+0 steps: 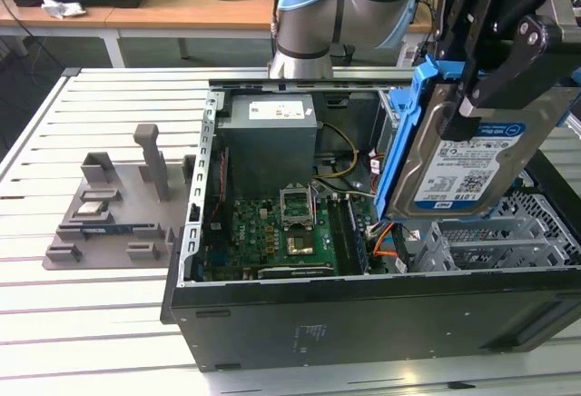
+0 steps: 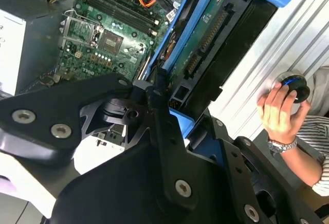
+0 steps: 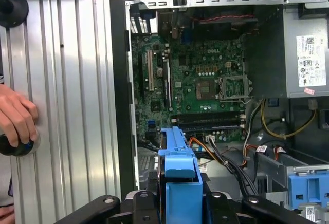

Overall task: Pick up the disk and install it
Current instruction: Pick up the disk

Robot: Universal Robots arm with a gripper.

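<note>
My gripper (image 1: 495, 87) is shut on the disk (image 1: 472, 164), a silver drive with a white-and-blue label in a blue bracket (image 1: 404, 142). I hold it tilted steeply in the air over the open computer case (image 1: 363, 314), at the exterior view's right, just above the grey metal drive cage (image 1: 508, 232). In the second wrist view the disk (image 2: 205, 54) shows edge-on, with black fingers (image 2: 159, 100) clamped on it. The first wrist view has the bracket's blue end (image 3: 180, 178) between the gripper's black links, above the motherboard (image 3: 205, 85).
The case lies open on a slatted metal table (image 1: 91, 296), showing the motherboard (image 1: 272, 232), power supply (image 1: 270, 123) and cables (image 3: 226, 157). A grey fixture tray (image 1: 109, 214) with small parts sits at the exterior view's left. A person's hand (image 3: 18, 118) rests on a black knob beside the case.
</note>
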